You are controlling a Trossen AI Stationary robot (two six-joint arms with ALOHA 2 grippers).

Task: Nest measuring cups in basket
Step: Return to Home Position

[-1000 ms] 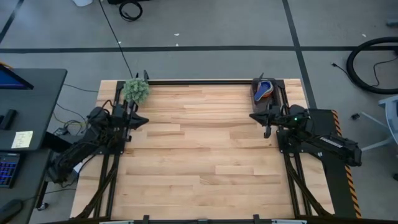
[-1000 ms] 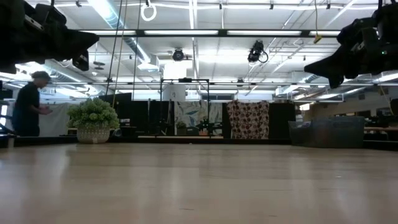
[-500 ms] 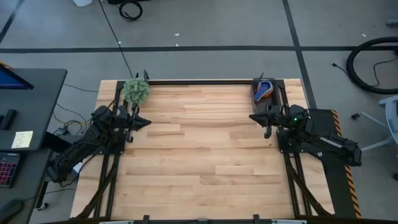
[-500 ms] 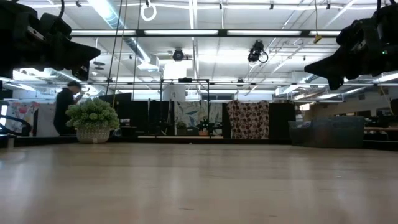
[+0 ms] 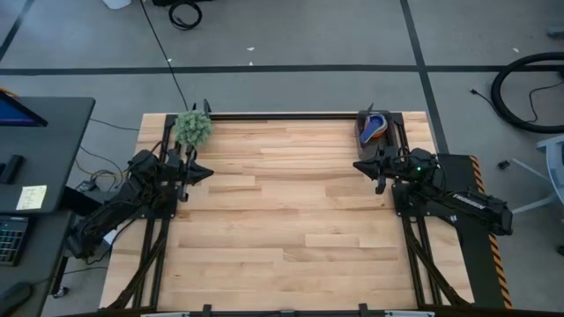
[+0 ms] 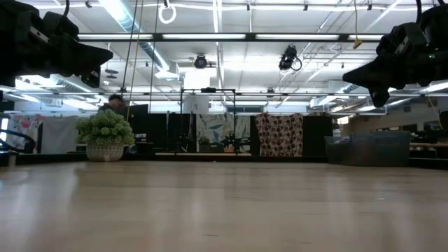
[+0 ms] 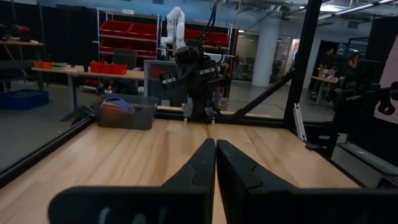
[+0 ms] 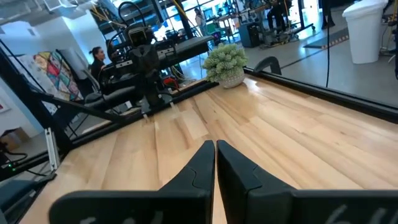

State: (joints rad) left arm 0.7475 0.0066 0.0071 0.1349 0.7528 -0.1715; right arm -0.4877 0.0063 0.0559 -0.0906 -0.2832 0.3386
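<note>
Meanwhile, both arms are settling into their rest poses at opposite edges of the wooden table (image 5: 282,229), with only slight movement from the left arm over the last second and almost none from the right. The left gripper (image 5: 208,172) is hanging just beside the fuzzy green plant ball (image 5: 192,129), its fingers pressed together and holding nothing, as the left wrist view shows. The right gripper (image 5: 357,165) is likewise closed and empty, pointing inward near the dark grey basket (image 5: 362,132). That basket is sitting at the table's far right corner, the measuring cups (image 5: 377,124) stacked inside it, blue and orange showing on top. Neither gripper is touching it, so the nesting appears finished. Beyond the table, a person (image 6: 115,105) is walking past behind the plant.
</note>
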